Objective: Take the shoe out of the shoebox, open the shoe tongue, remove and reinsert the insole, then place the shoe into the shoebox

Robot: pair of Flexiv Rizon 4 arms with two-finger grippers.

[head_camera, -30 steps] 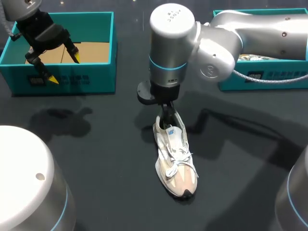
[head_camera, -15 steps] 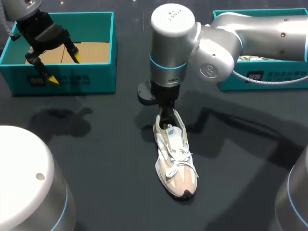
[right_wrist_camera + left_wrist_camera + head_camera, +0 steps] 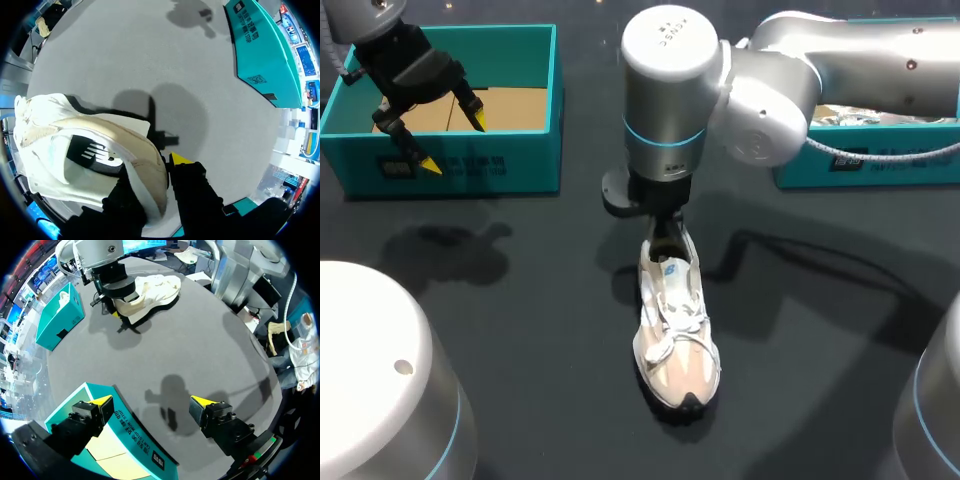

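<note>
right gripper [image 3: 157, 175] pinches the heel collar of the sneaker [image 3: 675, 340], probably lifting it off the table [image 3: 520, 300]; left gripper [image 3: 151, 402] hangs spread over the rim of the teal shoebox [image 3: 500, 165], clear.

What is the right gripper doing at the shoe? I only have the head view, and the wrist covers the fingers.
Observer: In the right wrist view the right gripper is shut on the shoe at the heel wall, one finger inside and one outside.
Operator: Insole in or out?
Observer: In. The insole lies inside the heel.
Operator: Left gripper over the shoebox?
Observer: Partly. In the left wrist view the left gripper is open, one finger over the shoebox, the other over the table.
</note>
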